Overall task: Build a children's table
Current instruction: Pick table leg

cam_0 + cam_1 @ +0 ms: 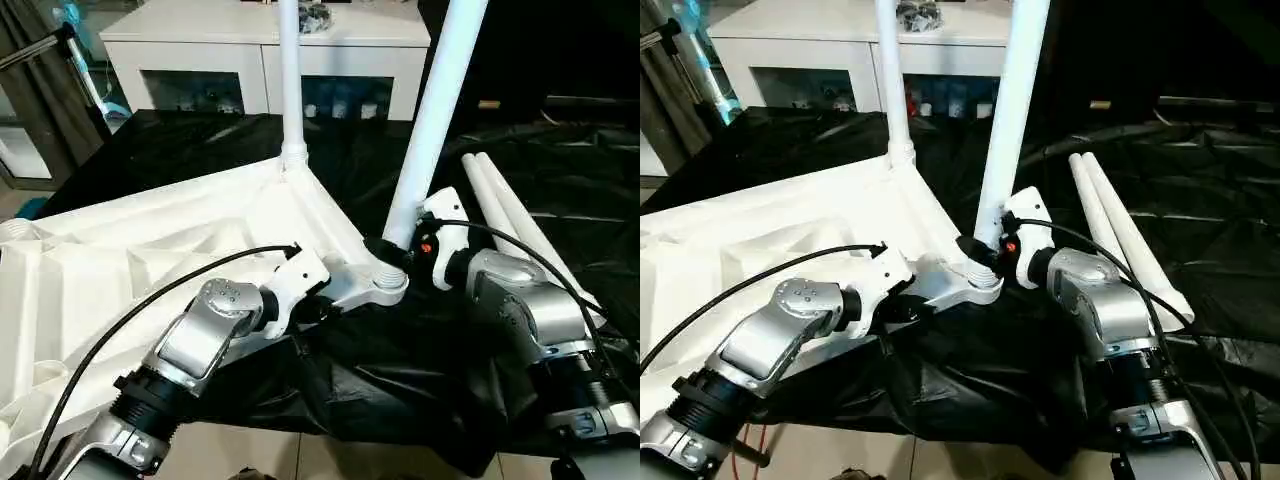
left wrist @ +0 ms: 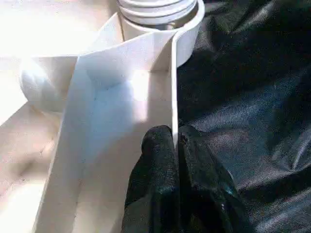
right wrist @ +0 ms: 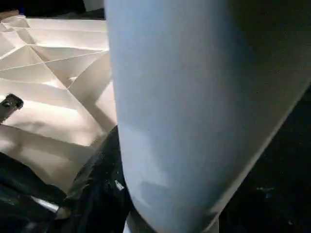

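Observation:
The white tabletop [image 1: 150, 240] lies underside up on black cloth, its ribs showing. One white leg [image 1: 290, 80] stands upright in the far corner socket. A second leg [image 1: 435, 110] leans in the near corner socket [image 1: 385, 285], and its threaded base [image 2: 155, 9] shows in the left wrist view. My right gripper [image 1: 392, 248] is shut on this leg just above the socket, with a black finger [image 3: 97, 194] beside the tube [image 3: 194, 97]. My left gripper [image 2: 175, 136] is shut on the tabletop's thin side wall [image 2: 172, 73] near that socket.
Two loose white legs [image 1: 510, 215] lie side by side on the black cloth [image 1: 400, 380] to the right. A white cabinet with glass doors [image 1: 265, 50] stands behind the work. Tiled floor [image 1: 250, 450] shows beyond the cloth's near edge.

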`<state>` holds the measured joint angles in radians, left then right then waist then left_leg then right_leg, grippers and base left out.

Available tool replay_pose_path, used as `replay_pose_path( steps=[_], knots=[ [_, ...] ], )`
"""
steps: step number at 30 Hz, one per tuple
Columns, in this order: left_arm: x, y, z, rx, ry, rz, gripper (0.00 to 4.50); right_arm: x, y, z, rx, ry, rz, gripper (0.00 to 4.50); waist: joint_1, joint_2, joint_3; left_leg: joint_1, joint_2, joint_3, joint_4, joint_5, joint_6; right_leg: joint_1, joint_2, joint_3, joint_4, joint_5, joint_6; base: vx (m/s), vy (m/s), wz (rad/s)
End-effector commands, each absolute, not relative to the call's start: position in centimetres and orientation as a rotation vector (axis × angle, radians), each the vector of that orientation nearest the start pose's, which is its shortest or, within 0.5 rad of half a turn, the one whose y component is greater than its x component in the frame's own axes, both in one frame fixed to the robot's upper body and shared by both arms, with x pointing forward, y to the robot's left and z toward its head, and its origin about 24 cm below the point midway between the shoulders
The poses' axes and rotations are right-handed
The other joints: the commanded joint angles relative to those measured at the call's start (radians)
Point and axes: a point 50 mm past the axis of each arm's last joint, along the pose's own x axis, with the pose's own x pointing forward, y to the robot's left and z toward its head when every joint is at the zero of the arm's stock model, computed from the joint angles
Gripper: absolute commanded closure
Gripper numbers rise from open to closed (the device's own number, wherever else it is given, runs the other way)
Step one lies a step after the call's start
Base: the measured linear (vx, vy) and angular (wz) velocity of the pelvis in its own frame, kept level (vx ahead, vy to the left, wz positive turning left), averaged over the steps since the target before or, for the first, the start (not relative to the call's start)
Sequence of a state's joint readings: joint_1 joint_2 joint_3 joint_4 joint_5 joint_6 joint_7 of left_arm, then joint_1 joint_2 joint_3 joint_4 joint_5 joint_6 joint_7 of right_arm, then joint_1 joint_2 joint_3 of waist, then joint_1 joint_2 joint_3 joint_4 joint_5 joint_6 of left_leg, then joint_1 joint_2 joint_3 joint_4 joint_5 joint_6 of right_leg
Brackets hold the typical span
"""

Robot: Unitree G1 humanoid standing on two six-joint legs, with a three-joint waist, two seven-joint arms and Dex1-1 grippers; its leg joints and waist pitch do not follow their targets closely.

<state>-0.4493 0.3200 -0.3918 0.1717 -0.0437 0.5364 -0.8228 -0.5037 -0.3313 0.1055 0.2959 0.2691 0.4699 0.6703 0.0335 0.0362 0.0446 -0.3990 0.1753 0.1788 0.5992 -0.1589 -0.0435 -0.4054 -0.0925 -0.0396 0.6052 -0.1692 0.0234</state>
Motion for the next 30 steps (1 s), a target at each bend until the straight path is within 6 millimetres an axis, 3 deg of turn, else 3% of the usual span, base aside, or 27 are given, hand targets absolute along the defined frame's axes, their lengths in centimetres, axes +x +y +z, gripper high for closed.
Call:
replay_pose_path(
  steps=[1, 15, 22, 30],
  knots=[
    [28.8, 8.6, 5.4, 0.318, 0.474, -1.151, 4.5, 32.5, -15.3, 6.4, -0.004, 0.405, 0.735, 2.6, 0.006, -0.016, -0.064, 0.022, 0.037, -0.012, -0.074, -0.281, 0.02, 0.037, -0.04, 0.026, -0.075, -0.289, -0.208, 0.0, 0.0, 0.0],
    [29.0, 8.7, 5.4, 0.318, 0.474, -1.145, 4.5, 31.3, -17.6, 4.6, 0.145, 0.402, 0.69, 2.6, 0.015, -0.021, -0.067, 0.022, 0.039, -0.01, -0.073, -0.266, 0.032, 0.039, -0.039, 0.024, -0.073, -0.246, -0.223, 0.0, 0.0, 0.0],
    [29.1, 8.6, 5.4, 0.319, 0.473, -1.136, 4.5, 30.4, -18.0, 3.6, 0.152, 0.381, 0.68, 2.6, 0.018, -0.022, -0.063, 0.024, 0.04, -0.011, -0.077, -0.308, 0.022, 0.035, -0.041, 0.025, -0.082, -0.318, -0.201, 0.0, 0.0, 0.0],
    [29.1, 8.7, 5.1, 0.369, 0.493, -1.157, 4.5, 29.6, -17.0, 2.8, -0.031, 0.409, 0.732, 2.6, 0.018, -0.016, -0.06, 0.026, 0.04, -0.015, -0.083, -0.353, 0.003, 0.031, -0.039, 0.025, -0.088, -0.362, -0.175, 0.0, 0.0, 0.0]
  ],
)
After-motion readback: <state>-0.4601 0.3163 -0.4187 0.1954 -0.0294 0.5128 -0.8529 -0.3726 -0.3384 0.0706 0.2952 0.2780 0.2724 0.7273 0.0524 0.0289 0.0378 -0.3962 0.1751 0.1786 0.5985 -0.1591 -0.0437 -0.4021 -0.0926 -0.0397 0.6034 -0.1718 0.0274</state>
